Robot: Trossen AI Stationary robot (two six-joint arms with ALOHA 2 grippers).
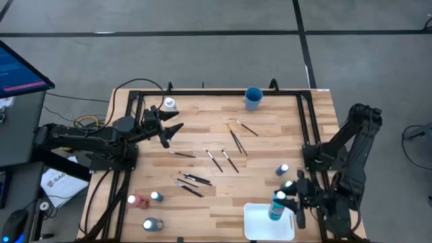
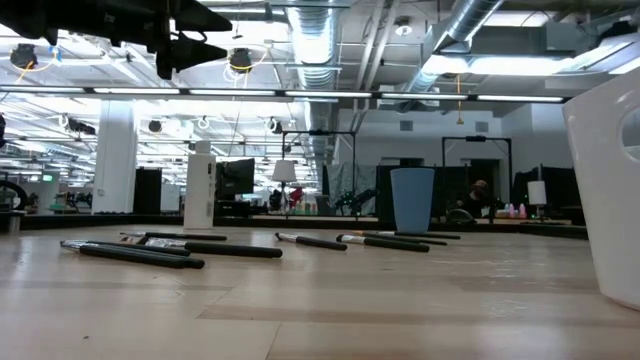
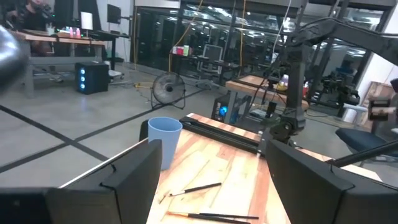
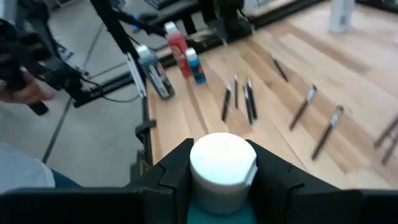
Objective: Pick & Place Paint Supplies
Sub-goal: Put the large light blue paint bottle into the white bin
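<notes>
— Which bottle is it carrying?
— The teal bottle (image 1: 277, 206), white cap up. The right claw (image 1: 289, 201) is gripping it by the neck, hanging over the white tray (image 1: 260, 226) at the worktop's (image 1: 270, 135) near right corner.
— And the other supplies?
— Two small bottles (image 1: 282, 169) are standing just beside the tray, a red bottle (image 1: 138, 200), a blue one (image 1: 156, 196) and a grey one (image 1: 152, 224) are sitting at the near left corner, and a whitish bottle (image 1: 169, 104) is standing by the far left edge. The paintbrushes (image 1: 223, 160) are lying scattered across the middle.
— The left claw (image 1: 170, 128)?
— It is hovering wide apart and empty above the left side, facing the blue cup (image 1: 253, 98) at the far edge.
</notes>
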